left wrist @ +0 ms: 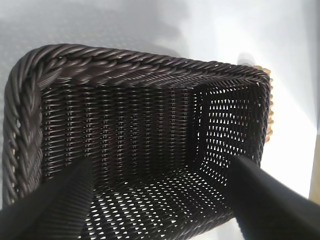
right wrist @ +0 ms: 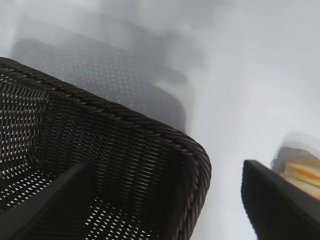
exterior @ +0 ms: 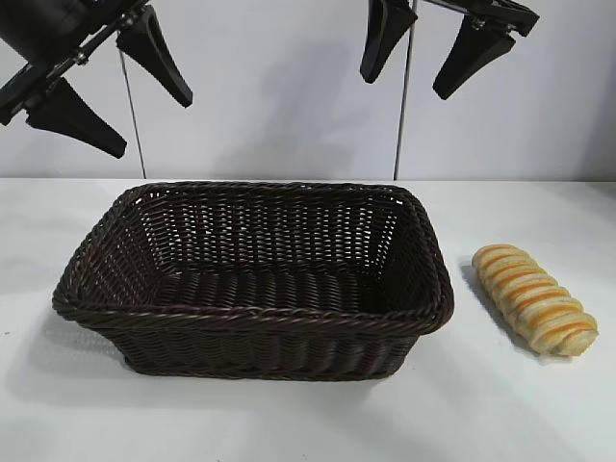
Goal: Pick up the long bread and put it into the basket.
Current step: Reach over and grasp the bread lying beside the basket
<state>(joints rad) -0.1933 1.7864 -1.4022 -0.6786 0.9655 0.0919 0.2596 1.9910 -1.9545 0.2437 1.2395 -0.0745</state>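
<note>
The basket (exterior: 255, 279) sits on the white desk (exterior: 308, 414) and serves as the landmark for everything else. It is a large rectangular piece of dark brown wicker with flaring sides and a braided rim, and nothing lies inside it; its woven floor shows bare in both wrist views.

The long bread (exterior: 535, 298) lies on the desk just beside the basket's right end, apart from the wicker with a strip of bare desk between them. It is a golden-tan loaf with ridged segments and orange-brown stripes, lying flat and slanted, its nearer end angled away from the basket. In the left wrist view only a thin sliver of it (left wrist: 269, 107) peeks past the basket's far end wall; in the right wrist view one end of it (right wrist: 302, 175) shows outside the basket's corner.

The left gripper (exterior: 108, 89) hangs in the air above the basket's left end, well clear of the rim. Its jaws stand wide apart and hold nothing; the left wrist view looks between the two dark fingers (left wrist: 55, 205) straight down into the basket.

The right gripper (exterior: 428, 60) hangs above the basket's right end, high over the rim and not over the bread. Its jaws are also spread wide and empty, with one finger (right wrist: 277, 202) seen over the desk between basket corner and loaf.
</note>
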